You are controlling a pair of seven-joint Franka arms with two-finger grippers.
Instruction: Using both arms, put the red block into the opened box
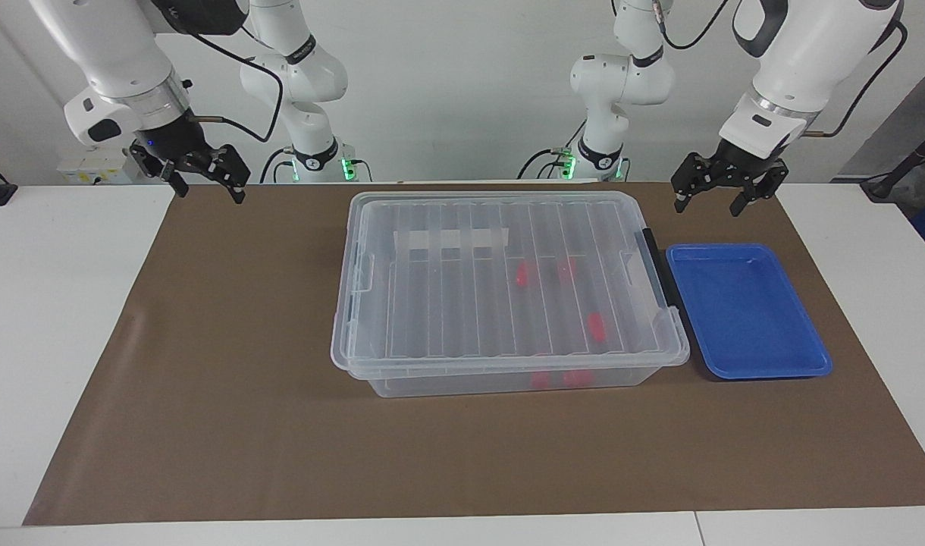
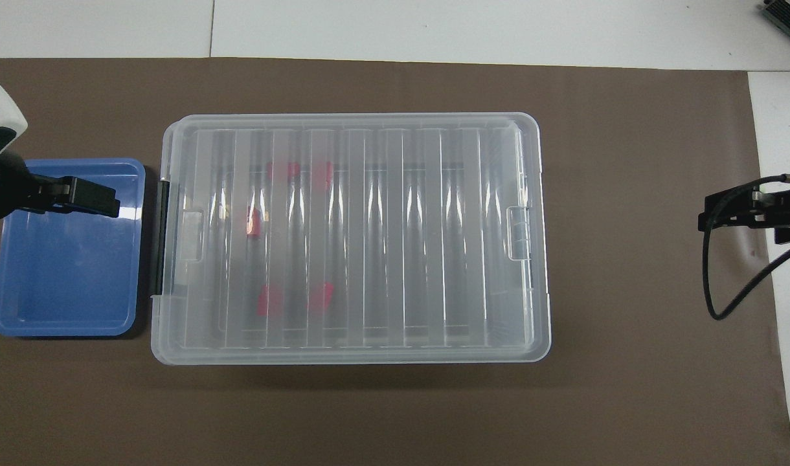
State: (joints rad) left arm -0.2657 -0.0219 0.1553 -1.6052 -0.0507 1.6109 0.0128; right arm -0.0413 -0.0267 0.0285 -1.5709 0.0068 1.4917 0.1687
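The box (image 1: 508, 227) (image 2: 349, 129) stands mid-table on the brown mat, with its ribbed clear lid lying shut on it. Several red blocks (image 1: 523, 274) (image 2: 253, 223) show through the lid inside the box, toward the left arm's end. A black handle (image 1: 654, 262) runs along that end of the box. My left gripper (image 1: 707, 206) (image 2: 110, 200) hangs open and empty in the air over the blue tray. Raised over the mat's edge at the right arm's end, my right gripper (image 1: 211, 193) (image 2: 709, 217) is also open and holds nothing.
A shallow blue tray (image 1: 743, 303) (image 2: 65, 272) lies beside the box at the left arm's end, with nothing in it. The brown mat (image 1: 227, 364) covers most of the white table. A black cable (image 2: 712, 285) loops below the right wrist.
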